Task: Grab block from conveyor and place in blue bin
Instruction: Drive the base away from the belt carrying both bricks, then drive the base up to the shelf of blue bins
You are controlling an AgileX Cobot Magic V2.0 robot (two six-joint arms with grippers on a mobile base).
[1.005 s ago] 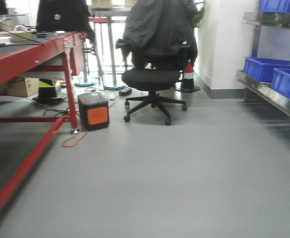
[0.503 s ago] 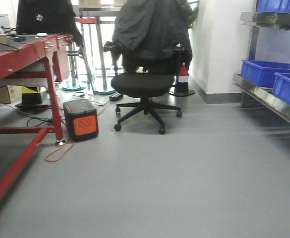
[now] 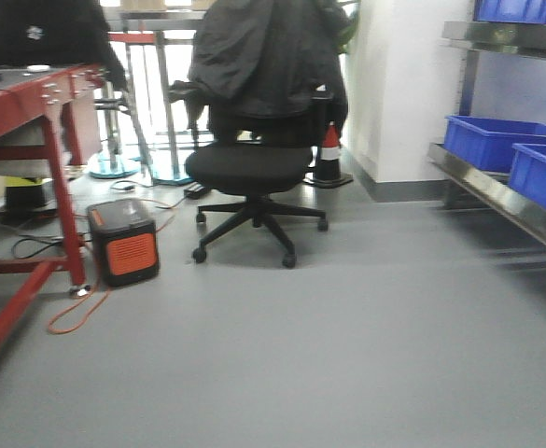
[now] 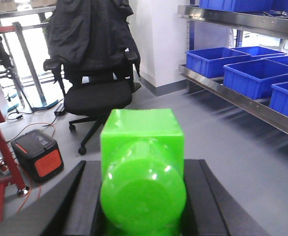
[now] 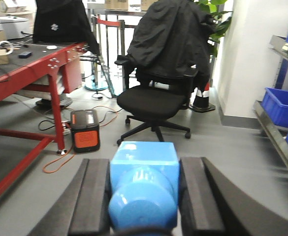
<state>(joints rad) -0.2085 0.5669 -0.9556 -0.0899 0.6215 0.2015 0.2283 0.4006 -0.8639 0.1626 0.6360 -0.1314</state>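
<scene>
Two blocks for you right now: one green block (image 4: 142, 147) in the left wrist view, one blue block (image 5: 143, 164) in the right. Out front you've got one conveyor (image 3: 16, 117), one chair (image 3: 249, 168) with one jacket (image 3: 254, 56) on it, one orange power box (image 3: 123, 245) and one cone (image 3: 329, 154). Three bins countable there: a near bin (image 3: 543, 177) and a far bin (image 3: 487, 140) on the lower shelf (image 3: 497, 194), a top bin (image 3: 525, 9) above. The left wrist view shows more, too cropped to count.
</scene>
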